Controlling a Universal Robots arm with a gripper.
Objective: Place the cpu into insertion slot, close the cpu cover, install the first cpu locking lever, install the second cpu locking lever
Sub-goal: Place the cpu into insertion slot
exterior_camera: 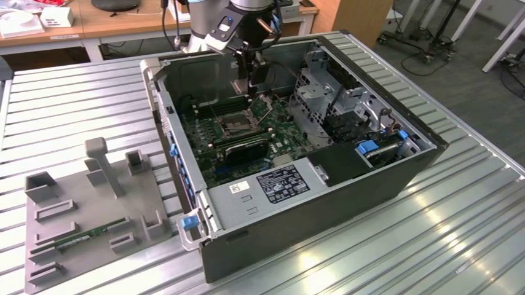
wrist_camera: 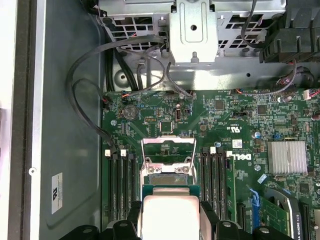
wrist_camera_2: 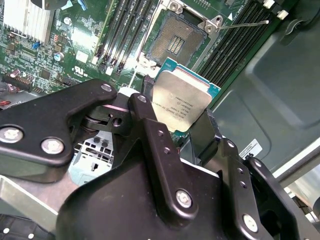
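Observation:
In both wrist views my gripper [wrist_camera_2: 177, 120] [wrist_camera: 170, 222] is shut on the cpu [wrist_camera_2: 182, 97] [wrist_camera: 170, 215], a pale silver-beige square chip with a green edge, held by two opposite sides. The cpu hangs above the motherboard, apart from the insertion slot [wrist_camera_2: 175, 42], which lies uncovered with its dark contact field showing. The cpu cover [wrist_camera: 168, 150], a silvery frame, stands swung up at the slot's far side. A thin wire locking lever [wrist_camera_2: 247, 23] sticks out beside the slot, unlatched. In the exterior view the gripper [exterior_camera: 248, 83] reaches down into the open computer case [exterior_camera: 328, 203], above the slot [exterior_camera: 238, 126].
Long black memory slots [wrist_camera: 120, 185] flank the socket on both sides. A grey drive cage [exterior_camera: 328, 98] and the labelled power supply box [exterior_camera: 271, 184] stand inside the case. Black cables [wrist_camera: 90, 100] loop along the case wall. A grey fixture tray [exterior_camera: 82, 209] lies at the exterior view's left.

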